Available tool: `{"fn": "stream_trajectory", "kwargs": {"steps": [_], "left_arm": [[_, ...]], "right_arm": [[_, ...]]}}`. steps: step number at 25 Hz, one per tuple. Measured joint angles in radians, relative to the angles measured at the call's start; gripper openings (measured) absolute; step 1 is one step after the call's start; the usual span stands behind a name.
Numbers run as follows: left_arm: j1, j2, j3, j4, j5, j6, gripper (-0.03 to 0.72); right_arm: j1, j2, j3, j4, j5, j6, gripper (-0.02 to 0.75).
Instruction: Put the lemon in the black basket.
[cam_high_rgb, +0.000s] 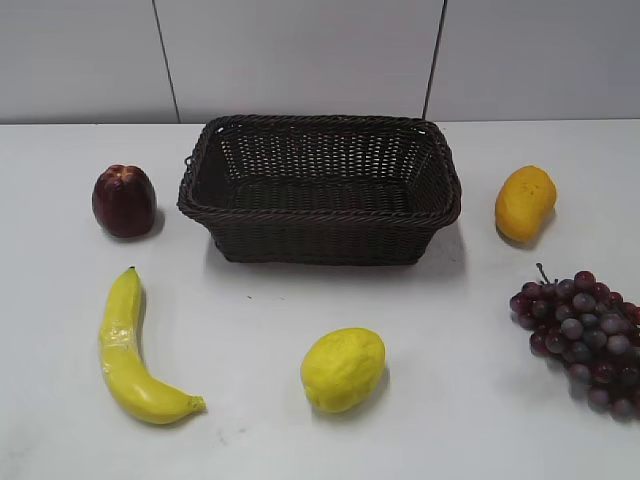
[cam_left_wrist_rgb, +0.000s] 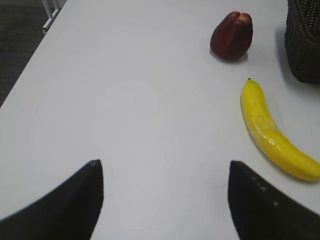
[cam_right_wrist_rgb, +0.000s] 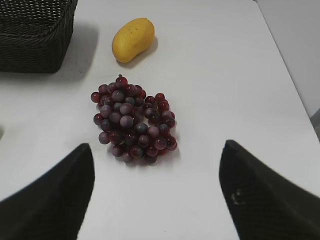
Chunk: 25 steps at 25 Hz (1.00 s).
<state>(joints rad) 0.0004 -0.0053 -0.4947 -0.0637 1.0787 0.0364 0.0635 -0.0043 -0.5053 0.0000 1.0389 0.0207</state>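
Observation:
The lemon (cam_high_rgb: 343, 369) lies on the white table at the front centre, apart from the black basket (cam_high_rgb: 320, 210), which stands empty at the back centre. The basket's corner shows in the left wrist view (cam_left_wrist_rgb: 304, 45) and in the right wrist view (cam_right_wrist_rgb: 35, 40). Only a sliver of the lemon is in the right wrist view, and none in the left. My left gripper (cam_left_wrist_rgb: 165, 167) is open and empty above bare table left of the banana. My right gripper (cam_right_wrist_rgb: 156, 150) is open and empty just before the grapes. Neither gripper shows in the exterior view.
A banana (cam_high_rgb: 130, 350) (cam_left_wrist_rgb: 275, 137) lies front left. A dark red apple (cam_high_rgb: 124, 200) (cam_left_wrist_rgb: 231, 36) sits left of the basket. A mango (cam_high_rgb: 525, 203) (cam_right_wrist_rgb: 133, 39) sits right of it. Purple grapes (cam_high_rgb: 585, 335) (cam_right_wrist_rgb: 132, 120) lie front right. The table's left edge (cam_left_wrist_rgb: 37, 47) is near.

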Motion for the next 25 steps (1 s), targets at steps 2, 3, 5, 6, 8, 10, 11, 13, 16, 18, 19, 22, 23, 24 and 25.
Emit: {"fn": "stream_trajectory", "kwargs": {"steps": [2, 3, 5, 6, 8, 10, 11, 13, 16, 18, 19, 22, 23, 24, 25], "left_arm": [[0.0, 0.0, 0.0, 0.0, 0.0, 0.0, 0.574], [0.0, 0.0, 0.0, 0.0, 0.0, 0.0, 0.574], [0.0, 0.0, 0.0, 0.0, 0.0, 0.0, 0.574], [0.0, 0.0, 0.0, 0.0, 0.0, 0.0, 0.574], [0.0, 0.0, 0.0, 0.0, 0.0, 0.0, 0.574], [0.0, 0.0, 0.0, 0.0, 0.0, 0.0, 0.574], [0.0, 0.0, 0.0, 0.0, 0.0, 0.0, 0.574], [0.0, 0.0, 0.0, 0.0, 0.0, 0.0, 0.574], [0.0, 0.0, 0.0, 0.0, 0.0, 0.0, 0.574], [0.0, 0.0, 0.0, 0.0, -0.001, 0.0, 0.574], [0.0, 0.0, 0.0, 0.0, -0.002, 0.0, 0.574], [0.0, 0.003, -0.007, -0.005, -0.007, 0.0, 0.574], [0.0, 0.015, -0.014, -0.009, -0.009, 0.0, 0.574], [0.0, 0.034, -0.024, -0.012, -0.01, 0.0, 0.574], [0.0, 0.053, -0.033, -0.012, -0.012, 0.0, 0.574]], "right_arm": [[0.0, 0.0, 0.0, 0.0, 0.0, 0.0, 0.589], [0.0, 0.0, 0.0, 0.0, 0.0, 0.0, 0.589], [0.0, 0.0, 0.0, 0.0, 0.0, 0.0, 0.589], [0.0, 0.0, 0.0, 0.0, 0.0, 0.0, 0.589], [0.0, 0.0, 0.0, 0.0, 0.0, 0.0, 0.589], [0.0, 0.0, 0.0, 0.0, 0.0, 0.0, 0.589], [0.0, 0.0, 0.0, 0.0, 0.0, 0.0, 0.589], [0.0, 0.0, 0.0, 0.0, 0.0, 0.0, 0.589], [0.0, 0.0, 0.0, 0.0, 0.0, 0.0, 0.589], [0.0, 0.0, 0.0, 0.0, 0.0, 0.0, 0.589], [0.0, 0.0, 0.0, 0.0, 0.0, 0.0, 0.589], [0.0, 0.0, 0.0, 0.0, 0.0, 0.0, 0.589], [0.0, 0.0, 0.0, 0.0, 0.0, 0.0, 0.589], [0.0, 0.0, 0.0, 0.0, 0.0, 0.0, 0.589], [0.0, 0.0, 0.0, 0.0, 0.0, 0.0, 0.589]]}}
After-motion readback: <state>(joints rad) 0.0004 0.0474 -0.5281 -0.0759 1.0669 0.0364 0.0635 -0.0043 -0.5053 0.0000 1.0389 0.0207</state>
